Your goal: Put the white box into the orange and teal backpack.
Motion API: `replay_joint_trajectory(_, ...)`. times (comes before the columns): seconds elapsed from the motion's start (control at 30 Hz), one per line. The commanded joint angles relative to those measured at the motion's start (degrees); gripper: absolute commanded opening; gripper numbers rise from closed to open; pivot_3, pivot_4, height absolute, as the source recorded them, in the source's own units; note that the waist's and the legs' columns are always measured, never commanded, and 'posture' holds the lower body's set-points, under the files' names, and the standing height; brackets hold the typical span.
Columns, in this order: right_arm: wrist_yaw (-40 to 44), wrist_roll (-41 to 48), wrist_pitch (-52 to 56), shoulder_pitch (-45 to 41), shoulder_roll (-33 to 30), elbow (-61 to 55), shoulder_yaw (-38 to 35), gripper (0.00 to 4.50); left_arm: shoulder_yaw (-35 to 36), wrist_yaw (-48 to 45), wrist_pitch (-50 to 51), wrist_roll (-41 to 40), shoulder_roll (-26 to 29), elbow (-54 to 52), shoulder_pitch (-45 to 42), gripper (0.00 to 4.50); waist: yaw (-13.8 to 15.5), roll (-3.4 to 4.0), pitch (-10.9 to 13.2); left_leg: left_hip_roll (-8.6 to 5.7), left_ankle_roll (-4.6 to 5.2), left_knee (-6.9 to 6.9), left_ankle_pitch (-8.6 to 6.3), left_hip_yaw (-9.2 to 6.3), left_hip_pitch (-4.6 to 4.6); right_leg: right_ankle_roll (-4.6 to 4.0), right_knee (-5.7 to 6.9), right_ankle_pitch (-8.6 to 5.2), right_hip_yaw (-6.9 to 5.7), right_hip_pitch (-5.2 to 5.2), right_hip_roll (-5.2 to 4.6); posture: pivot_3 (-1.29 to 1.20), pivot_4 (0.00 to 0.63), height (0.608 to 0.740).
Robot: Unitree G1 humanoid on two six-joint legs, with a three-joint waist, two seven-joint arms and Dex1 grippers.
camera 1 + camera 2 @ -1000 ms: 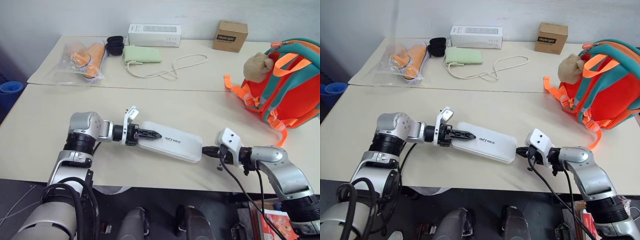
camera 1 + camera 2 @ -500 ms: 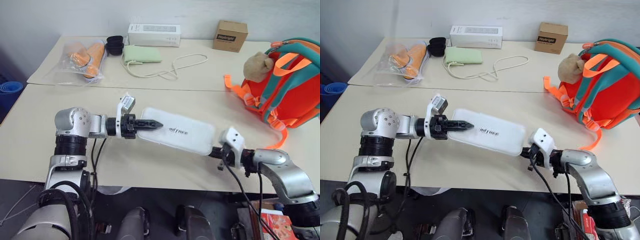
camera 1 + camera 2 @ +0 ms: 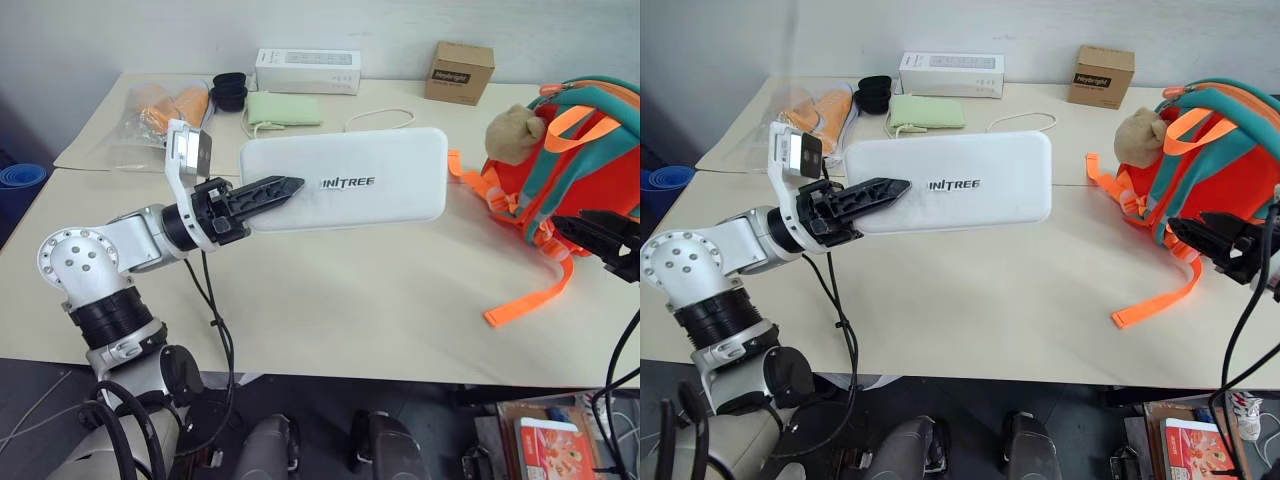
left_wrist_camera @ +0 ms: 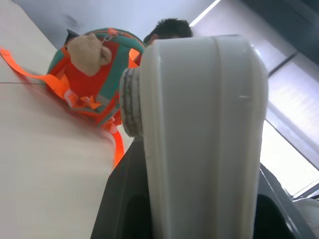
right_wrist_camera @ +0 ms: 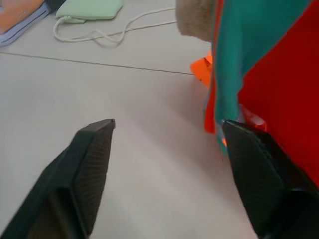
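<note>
Left tool [image 3: 268, 190] clenched on one short end of the white box [image 3: 370, 180], held up off the desk [image 3: 330, 290] with its lettered face toward the head camera and its long side running level toward the orange and teal backpack [image 3: 585, 170]. Far end of the box near the backpack's tan plush toy [image 3: 512, 130] but apart from it. Backpack standing at the right edge of the desk, one orange strap [image 3: 525, 298] trailing loose across the surface. Right tool [image 3: 1225, 245] released, fingers [image 5: 92, 164] spread wide, just beside the backpack's lower front, gripping nothing; contact between one finger and the fabric impossible to judge. At the back of the desk: a long white carton [image 3: 307, 70], a brown cardboard cube [image 3: 459, 72], a pale green pouch [image 3: 284, 108] with a white cord, a black object [image 3: 229, 88] and a clear bag of orange items [image 3: 150, 118].
</note>
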Motion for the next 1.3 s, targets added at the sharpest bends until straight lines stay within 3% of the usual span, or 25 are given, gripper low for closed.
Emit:
replay_joint_trajectory(0.03,-4.4,-3.8,-4.1,-7.9,0.3,8.3,4.2,4.48,-0.9,1.1,-2.1,-2.5,1.7,-5.6,0.8,1.24,-0.3,0.00,0.0,-0.01,0.00,0.00,0.00,0.07,0.04,0.00,0.01,0.00,0.07,-0.02,0.00,0.00,0.150,0.740)
replay_joint_trajectory(0.2,-5.6,-7.3,-8.4,-18.0,4.0,18.1,11.4,4.48,-1.7,2.3,-3.8,-3.8,2.7,-5.9,1.7,1.24,-0.8,0.00,0.0,0.02,-0.07,-0.08,0.04,0.10,0.05,0.00,0.06,0.00,0.10,-0.03,0.07,0.00,0.150,0.740)
replay_joint_trajectory(0.43,-9.2,-16.0,-25.8,-32.9,12.3,39.5,17.5,4.48,-4.4,3.0,-7.3,-4.1,5.5,-6.8,3.4,1.24,-1.2,0.02,0.0,0.03,-0.10,-0.09,0.05,0.19,0.01,0.02,0.09,0.01,0.20,-0.12,0.13,0.00,0.150,0.740)
replay_joint_trajectory(0.67,-2.7,-16.2,-29.8,-34.0,13.0,42.3,18.9,2.15,-4.9,4.9,-11.3,-3.6,8.7,-6.6,4.6,1.24,-1.1,0.02,0.0,0.00,-0.10,-0.06,0.06,0.19,-0.11,0.05,0.04,0.03,0.22,-0.16,0.10,0.00,0.150,0.740)
replay_joint_trajectory(0.87,5.0,-14.4,-27.1,-32.7,12.4,34.5,20.6,0.04,-5.0,3.8,-15.2,-3.0,12.3,-4.7,6.4,1.24,-1.3,0.03,0.0,0.05,-0.11,-0.07,0.05,0.19,-0.09,0.05,0.05,0.03,0.22,-0.17,0.15,0.00,0.150,0.740)
replay_joint_trajectory(1.0,12.9,-9.5,-18.6,-29.9,10.5,22.1,22.6,0.01,-5.5,3.8,-18.2,-2.0,14.4,-2.5,6.2,1.24,-1.5,0.05,0.0,0.07,-0.12,-0.11,0.05,0.20,-0.11,0.05,0.08,0.03,0.26,-0.25,0.16,0.00,0.150,0.740)
replay_joint_trajectory(1.1,19.8,-1.5,-9.8,-25.8,7.0,7.5,23.6,0.01,-8.0,2.8,-23.4,2.7,16.9,-0.1,5.1,1.24,-1.1,0.05,0.0,0.07,-0.13,-0.12,0.03,0.20,-0.19,0.05,0.06,0.03,0.25,-0.31,0.15,0.00,0.150,0.740)
replay_joint_trajectory(1.3,28.1,12.7,3.6,-20.4,-1.3,-10.6,22.4,0.01,-11.3,-2.9,-29.7,6.4,20.5,5.7,0.2,1.24,-0.8,0.02,0.1,0.07,-0.14,-0.11,0.02,0.21,-0.33,0.04,0.09,0.03,0.25,-0.47,0.15,0.00,0.150,0.740)
